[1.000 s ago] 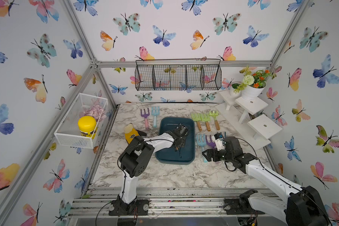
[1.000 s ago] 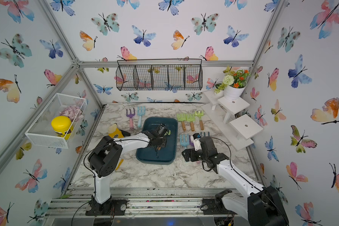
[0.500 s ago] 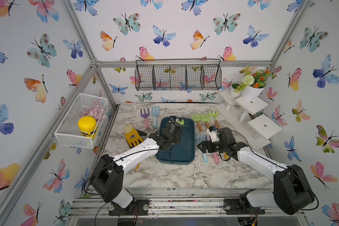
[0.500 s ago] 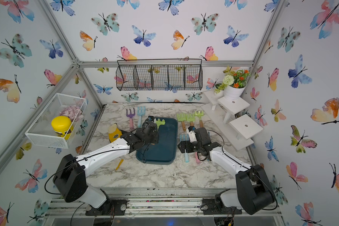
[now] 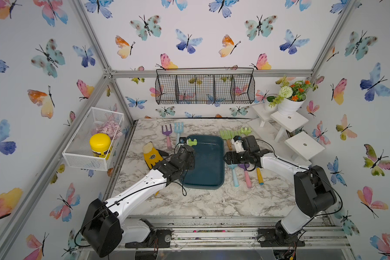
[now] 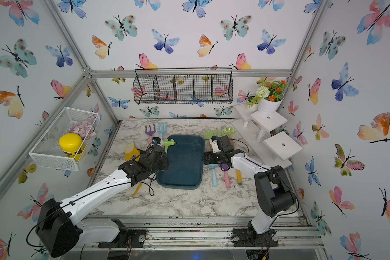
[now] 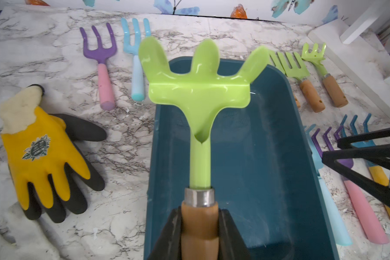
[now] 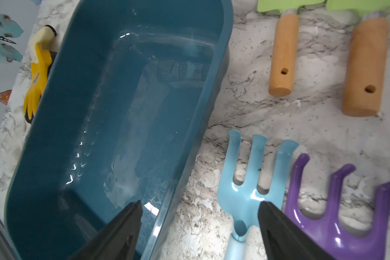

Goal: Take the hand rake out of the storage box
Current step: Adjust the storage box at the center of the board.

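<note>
Your left tool (image 7: 199, 221) pinches rake (image 7: 199, 90) by wooden handle; green head held above box (image 7: 268, 168), over its far left corner. Your right tool (image 8: 199, 204) spread, straddling box's right wall. Glove (image 7: 43, 157) on desk (image 7: 43, 56) left of box. Purple fork (image 7: 99, 49) beyond glove.

The left arm (image 5: 140, 191) reaches forward and inward, held low. The left gripper (image 7: 199, 211) points ahead, jaws clamped on the hand rake (image 7: 199, 90) handle. The right arm (image 5: 279, 164) is bent at the elbow, forearm directed inward. The right gripper (image 8: 199, 203) points inward, jaws spread wide.
</note>
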Robot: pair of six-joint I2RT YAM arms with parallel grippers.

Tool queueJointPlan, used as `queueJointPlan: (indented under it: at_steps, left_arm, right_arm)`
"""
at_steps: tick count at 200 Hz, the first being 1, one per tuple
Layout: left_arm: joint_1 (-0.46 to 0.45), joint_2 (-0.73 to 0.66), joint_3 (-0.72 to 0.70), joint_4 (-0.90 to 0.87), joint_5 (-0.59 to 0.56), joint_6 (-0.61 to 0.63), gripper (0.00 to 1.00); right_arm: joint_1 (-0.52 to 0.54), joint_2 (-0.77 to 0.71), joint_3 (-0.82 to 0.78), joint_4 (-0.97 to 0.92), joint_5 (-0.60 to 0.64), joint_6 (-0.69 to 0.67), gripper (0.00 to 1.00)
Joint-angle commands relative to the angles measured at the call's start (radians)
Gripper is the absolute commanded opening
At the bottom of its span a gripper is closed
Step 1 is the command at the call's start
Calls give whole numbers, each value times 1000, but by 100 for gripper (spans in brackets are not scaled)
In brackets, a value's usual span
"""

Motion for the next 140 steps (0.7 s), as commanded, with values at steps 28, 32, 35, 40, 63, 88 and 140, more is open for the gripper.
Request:
queueJointPlan:
  at_steps: [28,32,35,40,63,88,140]
  left_arm:
    - [108,-119,-95,-11,35,4,14]
    - [115,-125,-103,-10,40,4,14]
    - [122,-130,-110,-8,43,3,14]
    - [131,-135,-120,-7,48,3,14]
    - [181,-155,-172,13,98,3,14]
    - [228,-169,-219,33,140,3,14]
    - [284,-175,-265,56,177,14,14]
  right_arm:
    - [36,114,143,-94,103,-25,87]
    - [40,124,154,-100,113,-26,87]
    - [43,132,163,-106,123,-27,87]
    - [49,143,177,-116,138,-28,87]
    - [70,186,228,-151,202,-32,87]
    - [79,212,244,-174,246,-39,87]
    - [81,203,231,-215,332,-65,88]
